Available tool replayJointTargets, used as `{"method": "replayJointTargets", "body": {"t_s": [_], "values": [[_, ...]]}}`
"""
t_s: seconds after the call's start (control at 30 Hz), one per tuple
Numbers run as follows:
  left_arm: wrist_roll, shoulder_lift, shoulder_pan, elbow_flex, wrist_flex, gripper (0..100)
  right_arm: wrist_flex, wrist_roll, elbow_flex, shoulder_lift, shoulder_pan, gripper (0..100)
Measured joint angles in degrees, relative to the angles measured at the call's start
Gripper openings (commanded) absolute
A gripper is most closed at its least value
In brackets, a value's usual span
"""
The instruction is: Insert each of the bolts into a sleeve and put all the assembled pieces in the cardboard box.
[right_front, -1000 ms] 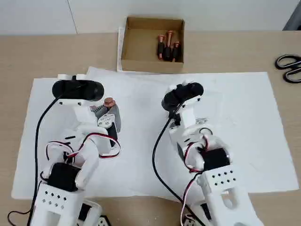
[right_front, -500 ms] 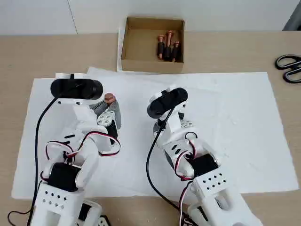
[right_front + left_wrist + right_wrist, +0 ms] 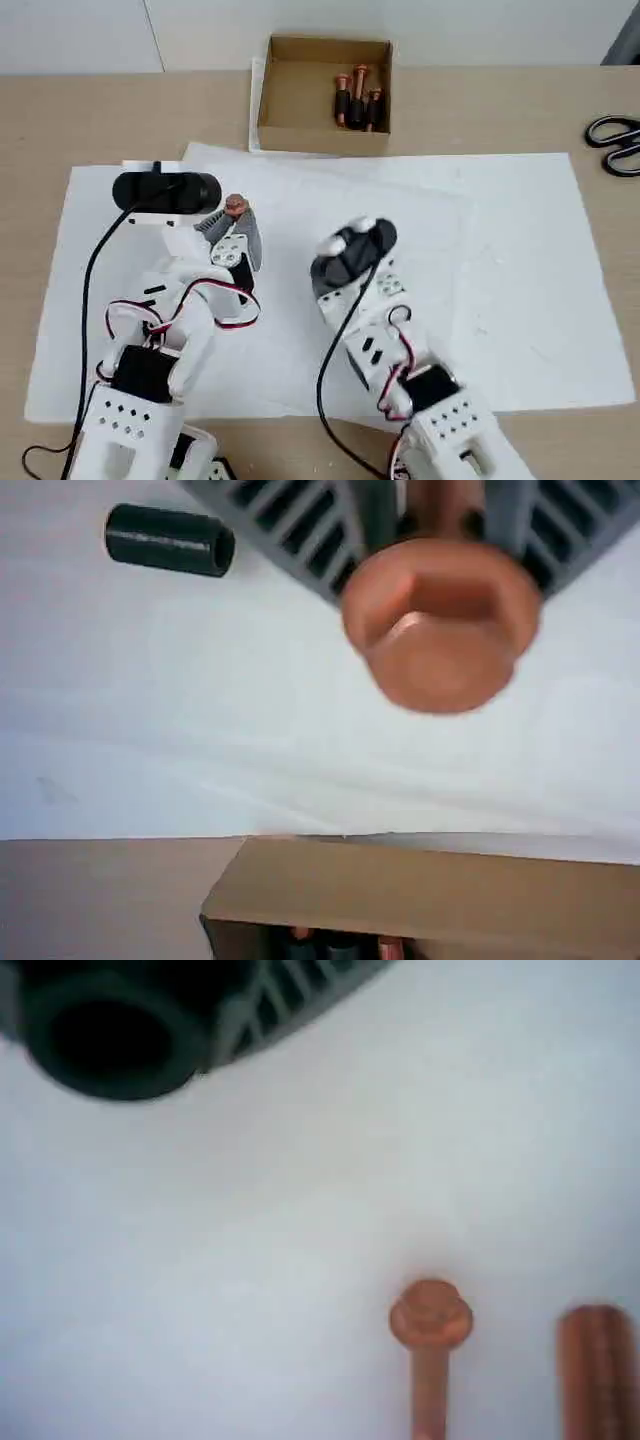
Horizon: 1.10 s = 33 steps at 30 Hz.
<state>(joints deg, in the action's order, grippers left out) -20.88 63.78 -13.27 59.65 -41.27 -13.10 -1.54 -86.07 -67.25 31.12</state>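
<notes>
Arms stand at the table's (image 3: 60,110) 6 o'clock edge, reaching over white paper (image 3: 500,250). Toward 9 o'clock the left gripper (image 3: 236,222) is clamped on a copper bolt (image 3: 236,206), whose head pokes out past the fingers. Its wrist view also shows a loose sleeve (image 3: 170,540) lying on the paper. Near the centre the right gripper (image 3: 150,990) grips a black sleeve (image 3: 105,1038), bore toward its camera. A loose bolt (image 3: 430,1335) and a second copper shank (image 3: 597,1370) lie side by side on the paper. Farther off, at 12 o'clock, the cardboard box (image 3: 300,95) holds three assembled pieces (image 3: 358,98) on its 3 o'clock side. Scissors (image 3: 614,140) lie at 2 o'clock on bare table.
</notes>
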Motion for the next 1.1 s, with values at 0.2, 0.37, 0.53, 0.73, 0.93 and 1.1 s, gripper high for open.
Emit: {"method": "replayJointTargets", "body": {"t_s": [0.2,0.37,0.53,0.73,0.93,1.1], "values": [[0.0,0.0,-5.5,0.0,3.7,1,0.3,0.0,-7.0,-12.5,0.3,0.4],[0.0,0.0,-7.8,0.0,5.6,1,0.2,-0.2,-10.3,-17.9,0.4,0.4],[-0.1,0.0,-9.8,0.0,5.6,1,-3.8,-0.1,-10.4,-20.9,2.5,0.4],[-0.2,0.0,-10.5,0.0,7.6,1,-4.8,2.2,-10.4,-22.9,3.4,0.4],[-2.4,0.0,-11.5,0.0,8.2,1,-4.8,2.5,-10.4,-23.0,3.4,0.4],[-2.7,0.0,-12.5,0.0,8.2,1,-4.8,2.5,-10.4,-23.0,3.4,0.4]]}}
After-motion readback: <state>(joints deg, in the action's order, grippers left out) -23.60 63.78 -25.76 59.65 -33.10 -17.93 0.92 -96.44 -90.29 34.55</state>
